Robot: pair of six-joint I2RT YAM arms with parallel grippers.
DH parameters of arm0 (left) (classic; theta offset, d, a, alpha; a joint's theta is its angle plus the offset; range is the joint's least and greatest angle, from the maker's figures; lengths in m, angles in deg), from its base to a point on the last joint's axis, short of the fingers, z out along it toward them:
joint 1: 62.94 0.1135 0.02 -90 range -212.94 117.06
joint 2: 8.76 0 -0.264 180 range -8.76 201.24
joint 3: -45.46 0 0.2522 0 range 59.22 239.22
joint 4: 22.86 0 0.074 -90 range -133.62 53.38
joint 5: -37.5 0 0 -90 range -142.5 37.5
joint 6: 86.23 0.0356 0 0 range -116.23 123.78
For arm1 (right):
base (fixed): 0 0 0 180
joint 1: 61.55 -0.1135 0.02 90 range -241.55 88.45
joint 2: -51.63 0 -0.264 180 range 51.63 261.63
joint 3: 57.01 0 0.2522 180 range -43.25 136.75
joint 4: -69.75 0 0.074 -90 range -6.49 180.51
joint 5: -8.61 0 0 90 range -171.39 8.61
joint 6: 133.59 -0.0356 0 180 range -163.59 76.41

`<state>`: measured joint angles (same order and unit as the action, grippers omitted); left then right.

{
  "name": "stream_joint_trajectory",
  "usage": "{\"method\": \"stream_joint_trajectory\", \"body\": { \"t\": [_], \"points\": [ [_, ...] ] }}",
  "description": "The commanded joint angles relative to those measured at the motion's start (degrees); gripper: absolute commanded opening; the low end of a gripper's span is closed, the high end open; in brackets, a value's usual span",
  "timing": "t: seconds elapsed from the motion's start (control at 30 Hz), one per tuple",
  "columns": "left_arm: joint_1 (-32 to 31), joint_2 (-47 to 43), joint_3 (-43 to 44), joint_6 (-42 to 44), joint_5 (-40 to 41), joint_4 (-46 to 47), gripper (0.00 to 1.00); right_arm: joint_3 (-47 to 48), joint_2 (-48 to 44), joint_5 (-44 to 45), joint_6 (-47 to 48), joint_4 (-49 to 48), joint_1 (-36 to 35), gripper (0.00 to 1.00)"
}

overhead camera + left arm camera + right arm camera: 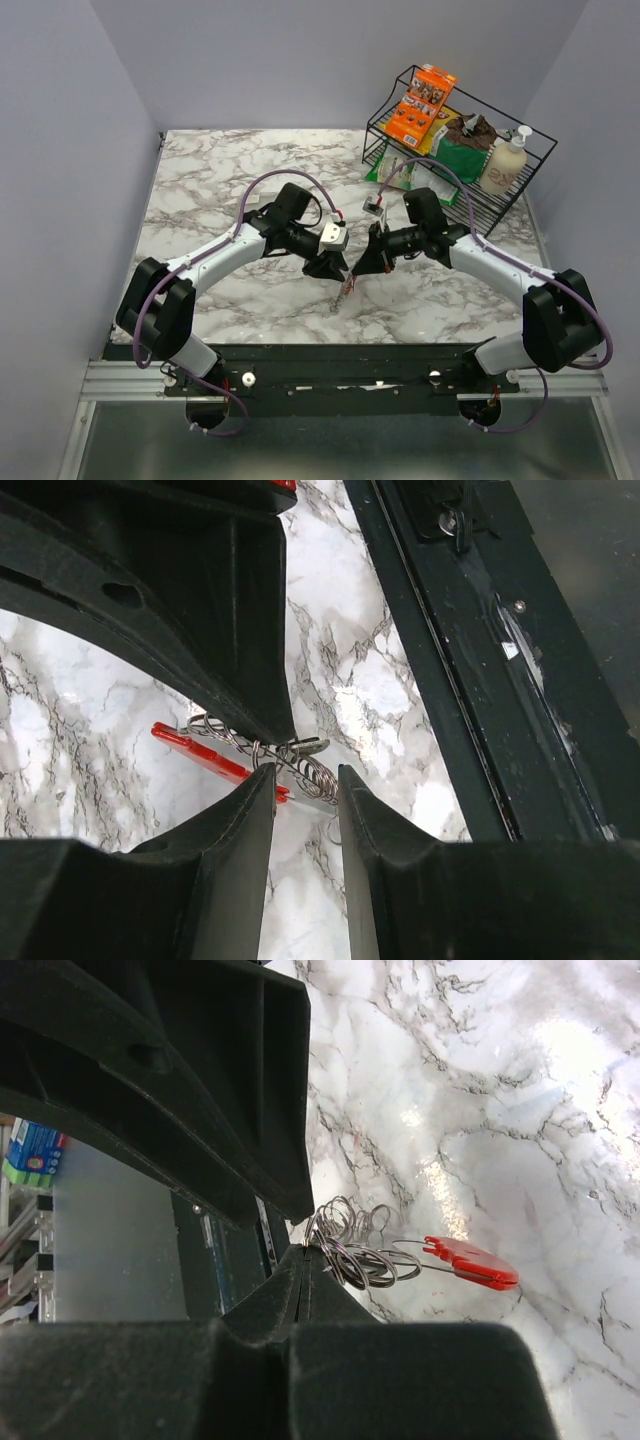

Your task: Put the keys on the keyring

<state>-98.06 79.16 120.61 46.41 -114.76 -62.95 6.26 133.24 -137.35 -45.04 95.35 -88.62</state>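
The keyring (346, 288), a red curved strip (470, 1261) joined to silver rings (352, 1250), hangs well above the marble between my two grippers. My right gripper (308, 1252) is shut on the silver rings at its tips; it is in the top view too (368, 260). My left gripper (306, 772) is open, and the rings (305, 768) sit just past its fingertips, with the red strip (205, 752) trailing left. The left gripper also shows in the top view (328, 266). A small dark flat piece (310, 746) among the rings may be the key; I cannot tell.
A black wire rack (530, 160) at the back right holds orange boxes (421, 102), a green packet and a soap bottle (504, 160). The black mounting rail (480, 650) runs along the near table edge.
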Motion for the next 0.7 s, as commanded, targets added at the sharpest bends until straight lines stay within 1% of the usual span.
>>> {"method": "stream_joint_trajectory", "body": {
  "t": [0.0,0.2,0.33,0.53,0.67],
  "points": [
    [-0.2,0.0,1.3,0.8,-1.5,0.4,0.4,1.5,1.0,1.4,0.9,1.5,-0.6,0.0],
    [-0.2,-0.3,0.0,-2.9,-0.5,5.0,0.4,1.8,1.6,1.9,2.6,1.7,-0.8,0.0],
    [-0.2,-0.9,-1.5,-6.5,1.4,10.9,0.42,1.7,1.9,1.8,2.8,1.8,-1.0,0.0],
    [-0.2,0.7,-0.7,-7.6,1.9,11.7,0.41,1.6,1.7,1.7,2.8,1.8,-1.1,0.0],
    [-0.1,0.1,-1.2,-7.7,2.2,12.4,0.42,1.5,1.7,2.1,2.9,1.8,-1.1,0.0]
  ]
}}
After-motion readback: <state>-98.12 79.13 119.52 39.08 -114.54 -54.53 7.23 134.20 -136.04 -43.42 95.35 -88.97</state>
